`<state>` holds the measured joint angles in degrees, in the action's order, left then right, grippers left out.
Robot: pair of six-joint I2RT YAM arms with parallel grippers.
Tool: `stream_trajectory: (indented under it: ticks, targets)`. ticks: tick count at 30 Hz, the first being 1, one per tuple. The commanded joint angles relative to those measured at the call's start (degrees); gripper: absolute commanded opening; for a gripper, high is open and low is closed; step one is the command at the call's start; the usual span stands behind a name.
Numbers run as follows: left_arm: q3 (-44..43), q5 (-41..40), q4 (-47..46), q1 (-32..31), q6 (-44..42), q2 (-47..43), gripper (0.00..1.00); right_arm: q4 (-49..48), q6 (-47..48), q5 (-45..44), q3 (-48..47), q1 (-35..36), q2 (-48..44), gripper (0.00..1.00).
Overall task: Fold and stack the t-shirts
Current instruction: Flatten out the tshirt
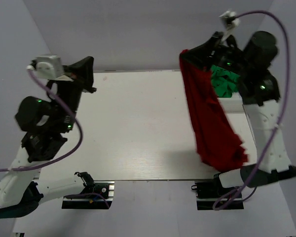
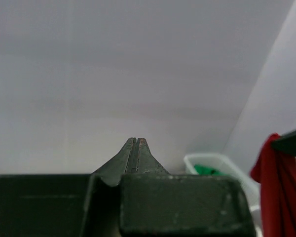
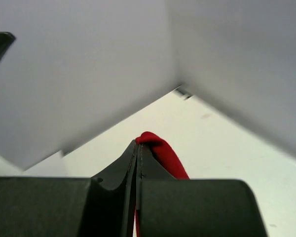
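My right gripper [image 1: 185,52] is raised high at the back right and shut on a corner of the deep red t-shirt [image 1: 212,121]. The shirt hangs down in a long drape, its lower end bunched near the table's front right. The pinched red fold [image 3: 158,148] pokes out at the tips of my right gripper [image 3: 138,143]. Bright green t-shirts [image 1: 224,81] lie bunched in the basket behind the red shirt, also in the left wrist view [image 2: 207,170]. My left gripper [image 1: 91,66] is shut and empty, held up at the back left; it shows shut in its own view [image 2: 136,140].
The white plastic basket [image 2: 222,165] stands at the table's back right, behind my right arm. The white table [image 1: 138,128] spreads between the arms. Grey walls close in the back and sides. The red shirt also shows in the left wrist view [image 2: 276,187].
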<state>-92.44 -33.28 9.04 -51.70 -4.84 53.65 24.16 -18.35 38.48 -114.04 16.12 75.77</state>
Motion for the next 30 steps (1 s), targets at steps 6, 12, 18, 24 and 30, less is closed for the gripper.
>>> stream_trajectory:
  ticks: [6, 12, 18, 24, 30]
  targets:
    - [9.3, -14.7, -0.2, 0.2, 2.5, 1.3, 0.0, -8.6, -3.1, 10.1, 9.4, 8.7, 8.8, 0.0]
    - [15.4, -19.3, 11.3, 0.2, 18.2, 3.1, 0.38, -5.1, 0.5, -9.4, 18.3, 9.9, 13.2, 0.0]
    - [19.1, -15.2, 25.3, 1.3, 33.5, 13.2, 1.0, -5.7, 1.0, -26.5, 31.3, 9.1, 13.2, 0.0]
    - [20.9, -9.5, 30.3, 8.6, 40.3, 25.8, 1.0, -0.9, -0.1, -40.1, 37.2, 7.1, 17.1, 0.0]
    - [28.5, 5.8, 26.0, 20.7, 44.0, 29.7, 1.0, -1.1, -1.7, -44.9, 42.1, 4.0, 18.4, 0.0]
